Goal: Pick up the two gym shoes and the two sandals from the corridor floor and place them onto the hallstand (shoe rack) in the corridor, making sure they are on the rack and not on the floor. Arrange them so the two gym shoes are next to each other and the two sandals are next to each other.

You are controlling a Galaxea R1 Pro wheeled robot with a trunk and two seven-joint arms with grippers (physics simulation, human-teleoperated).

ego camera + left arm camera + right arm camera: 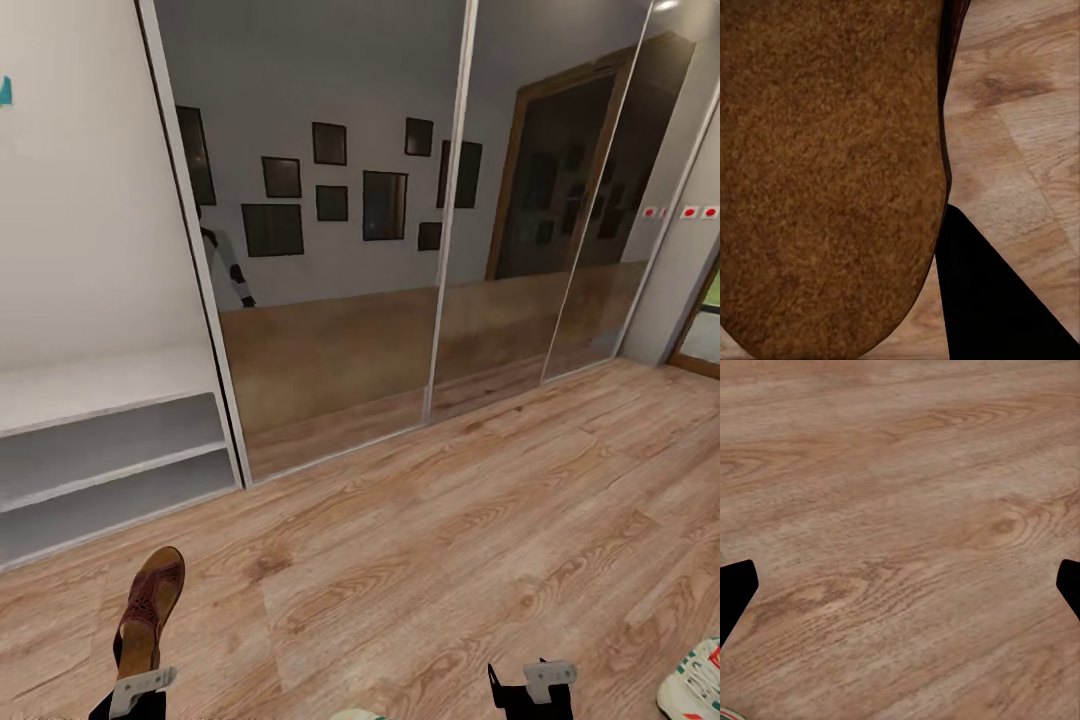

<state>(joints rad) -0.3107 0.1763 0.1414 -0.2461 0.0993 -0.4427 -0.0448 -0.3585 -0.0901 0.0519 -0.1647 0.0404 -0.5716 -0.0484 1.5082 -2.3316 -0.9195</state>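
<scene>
1. Holding a sandal (150, 610) in our left tool (135, 690), we are carrying it low at the left of the head view, toe pointing away from us, maroon straps on top and tan footbed showing at the heel.
2. In the left wrist view we are looking at the sandal's (832, 172) brown sole close up, with one dark finger (997, 300) beside it over the wood planks; the tool is pinching the sandal.
3. We are facing the hallstand (100, 390) at the left, its pale bench top over two low open shelves, all bare; it is standing near the sandal but apart from it.
4. Our right tool (530, 690) is hovering over the corridor floor (450, 520), and in the right wrist view its fingertips (735, 592) are standing spread wide, gripping nothing.
5. One gym shoe (695, 680) is lying on the floor at the lower right edge, white with green stripe and red-orange patch, partly cut off.
6. A pale toe (358, 714) is peeking in at the bottom edge; we cannot tell what it is.
7. Mirrored sliding doors (400, 250) are lining the wall ahead.
</scene>
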